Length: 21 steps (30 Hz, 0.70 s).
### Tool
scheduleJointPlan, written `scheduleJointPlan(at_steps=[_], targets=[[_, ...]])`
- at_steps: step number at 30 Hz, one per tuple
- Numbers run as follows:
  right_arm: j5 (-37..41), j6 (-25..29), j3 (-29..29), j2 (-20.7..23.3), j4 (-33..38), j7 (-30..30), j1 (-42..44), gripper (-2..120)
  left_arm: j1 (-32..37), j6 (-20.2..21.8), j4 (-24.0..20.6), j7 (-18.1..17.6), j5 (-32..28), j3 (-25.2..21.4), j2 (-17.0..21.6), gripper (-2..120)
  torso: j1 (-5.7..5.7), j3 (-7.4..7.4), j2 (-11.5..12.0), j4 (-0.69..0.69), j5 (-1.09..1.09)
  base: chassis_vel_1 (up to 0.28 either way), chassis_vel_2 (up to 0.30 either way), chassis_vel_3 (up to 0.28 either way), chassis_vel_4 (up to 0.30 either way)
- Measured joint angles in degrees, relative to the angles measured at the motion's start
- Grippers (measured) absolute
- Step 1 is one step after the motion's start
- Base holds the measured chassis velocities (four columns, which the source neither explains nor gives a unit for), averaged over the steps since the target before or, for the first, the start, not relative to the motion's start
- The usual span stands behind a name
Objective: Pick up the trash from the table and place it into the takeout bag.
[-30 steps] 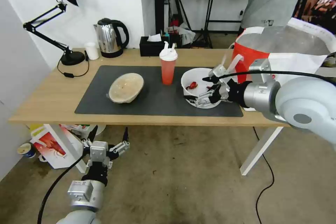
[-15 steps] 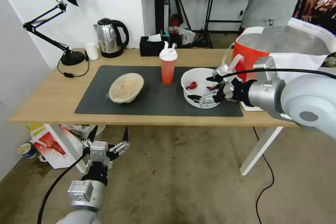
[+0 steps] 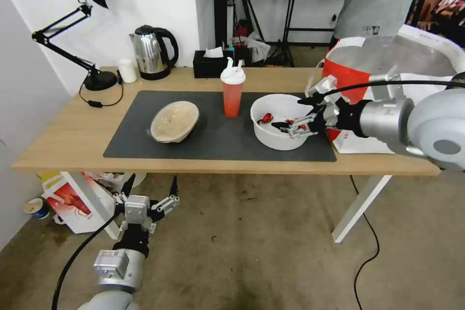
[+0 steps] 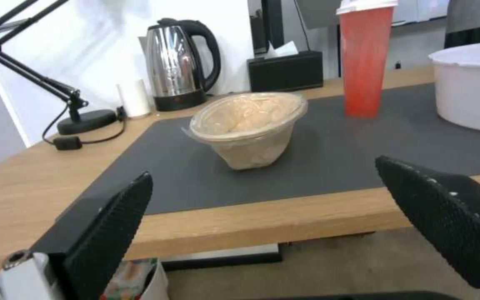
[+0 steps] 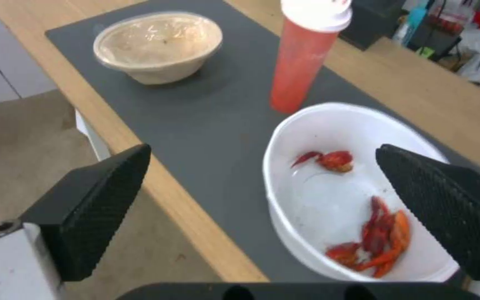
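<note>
Right gripper (image 3: 296, 115) spread wide over round white bowl (image 3: 277, 121), 3 o'clock of ribbed red cup (image 3: 232, 89); left gripper (image 3: 147, 193) parked low, apart.

Bright, even indoor light, soft shadows, slightly blurred wrist views

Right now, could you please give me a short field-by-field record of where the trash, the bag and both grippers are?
white bowl: on the dark mat, red scraps inside
red cup: upright on the mat, lid on
beige bowl: on the mat, tilted
takeout bag: at the table's right end, open
right gripper: open, at the white bowl's right rim
left gripper: open, low before the table's front edge
</note>
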<state>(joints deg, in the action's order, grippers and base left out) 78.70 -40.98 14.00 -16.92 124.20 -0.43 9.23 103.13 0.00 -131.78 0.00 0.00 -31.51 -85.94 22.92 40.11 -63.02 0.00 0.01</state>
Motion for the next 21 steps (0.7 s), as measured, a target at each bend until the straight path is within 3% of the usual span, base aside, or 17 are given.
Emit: scheduleJointPlan(at_steps=[7, 21], targets=[[-0.1, -0.3, 8.8, -0.7, -5.2, -8.2, -13.4, 100, 0.0, 0.0, 0.0, 0.0, 0.0, 0.0, 0.0, 100, 0.0, 0.0, 0.0, 0.0, -0.01, 0.0, 0.0, 0.0, 0.0], [-0.1, -0.4, 21.8, -6.5, -8.4, -7.8, -23.6, 100, 0.0, 0.0, 0.0, 0.0, 0.0, 0.0, 0.0, 100, 0.0, 0.0, 0.0, 0.01, -0.02, 0.0, 0.0, 0.0, 0.0]])
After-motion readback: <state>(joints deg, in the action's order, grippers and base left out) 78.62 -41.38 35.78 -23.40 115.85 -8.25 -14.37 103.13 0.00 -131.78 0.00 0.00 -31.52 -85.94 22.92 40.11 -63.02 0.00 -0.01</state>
